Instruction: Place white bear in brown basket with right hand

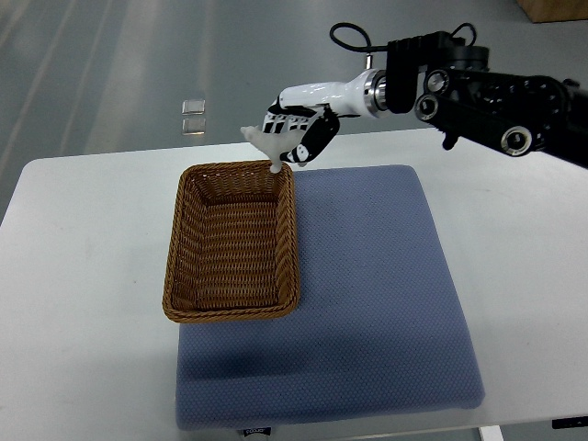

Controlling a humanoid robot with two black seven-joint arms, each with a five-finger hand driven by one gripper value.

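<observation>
Right hand (pixel 299 138) clenched around small white plush bear (pixel 266 143) — held above the far right corner of the brown woven wicker basket (pixel 180 241), on blue fabric mat (pixel 367 303) on the white desk (pixel 83 276).

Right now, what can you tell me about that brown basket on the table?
The brown basket is a rectangular, woven, wicker-looking tray with sloping sides and a thick braided rim. It sits upright and empty, partly on the blue mat, partly on the white table. The right hand holds the white bear above its far right corner.
</observation>
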